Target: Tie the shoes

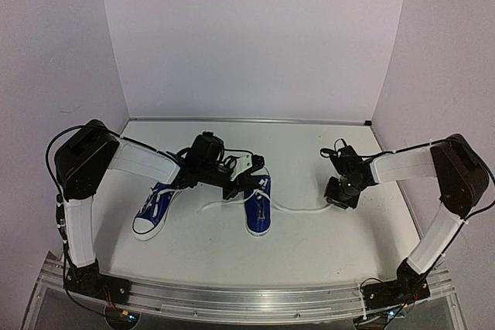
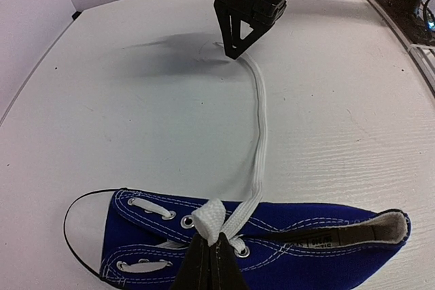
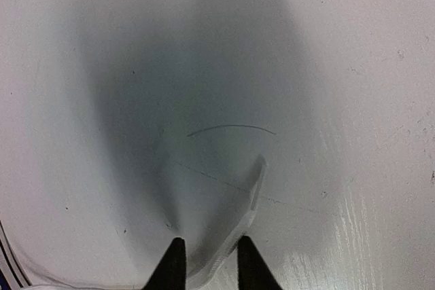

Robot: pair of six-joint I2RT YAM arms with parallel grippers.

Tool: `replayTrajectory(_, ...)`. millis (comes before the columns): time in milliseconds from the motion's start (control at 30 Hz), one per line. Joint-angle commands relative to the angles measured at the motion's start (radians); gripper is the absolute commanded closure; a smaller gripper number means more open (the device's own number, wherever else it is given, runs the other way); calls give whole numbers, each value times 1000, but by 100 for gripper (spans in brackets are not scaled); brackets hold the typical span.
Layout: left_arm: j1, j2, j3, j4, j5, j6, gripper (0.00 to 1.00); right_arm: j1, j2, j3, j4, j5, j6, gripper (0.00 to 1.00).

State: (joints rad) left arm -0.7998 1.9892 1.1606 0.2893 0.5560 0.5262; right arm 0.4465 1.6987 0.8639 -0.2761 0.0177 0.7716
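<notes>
Two small blue shoes lie on the white table: one (image 1: 155, 211) at the left, the other (image 1: 258, 206) in the middle. My left gripper (image 1: 236, 188) hangs over the middle shoe (image 2: 319, 249), shut (image 2: 212, 241) on a folded loop of white lace (image 2: 209, 216) at the eyelets. From there the lace (image 2: 259, 106) runs across the table to my right gripper (image 2: 238, 47), which points straight down (image 1: 339, 200). In the right wrist view its jaws (image 3: 211, 246) stand apart, with the lace's flat end (image 3: 255, 191) lying on the table between them, against the right finger.
A second lace strand (image 1: 209, 206) trails on the table between the shoes. An aluminium rail (image 1: 247, 295) with both arm bases runs along the near edge. White walls (image 1: 255, 36) enclose the back and sides.
</notes>
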Motion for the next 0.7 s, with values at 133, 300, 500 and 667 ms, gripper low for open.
replayTrajectory(133,3,-9,-2,44,3,11,100,2,-46,-71,-55,111,25,100)
replayTrajectory(300,23,-20,-29,66,7,0,100,-13,-175,-122,-118,215,100,100)
replayTrajectory(500,43,-49,-97,140,18,7,100,-45,-255,-143,-150,248,123,100)
replayTrajectory(667,45,-55,-133,224,49,-5,100,-63,-253,-164,-155,249,120,100)
